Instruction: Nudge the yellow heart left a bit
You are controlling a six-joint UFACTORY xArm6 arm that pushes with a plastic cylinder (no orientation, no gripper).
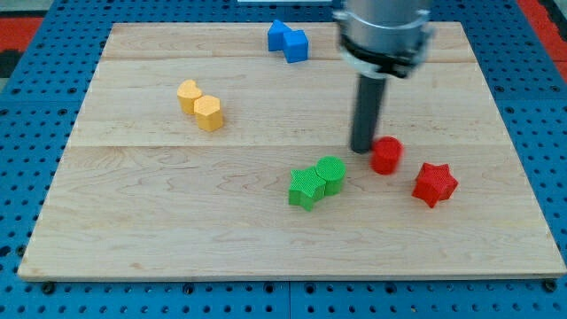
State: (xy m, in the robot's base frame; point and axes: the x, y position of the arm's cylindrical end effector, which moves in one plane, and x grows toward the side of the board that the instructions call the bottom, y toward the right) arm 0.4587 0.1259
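Observation:
Two yellow blocks touch each other at the view's left: one [188, 94] upper left that looks like the heart, and a yellow hexagon-like block [209, 113] at its lower right. My tip [363, 149] is far to their right, touching the left side of a red round block [386, 156].
A red star [434, 183] lies right of the red round block. A green star-like block [305, 188] and a green round block [330, 174] touch below and left of my tip. Two joined blue blocks [288, 41] sit at the top of the wooden board [133, 230].

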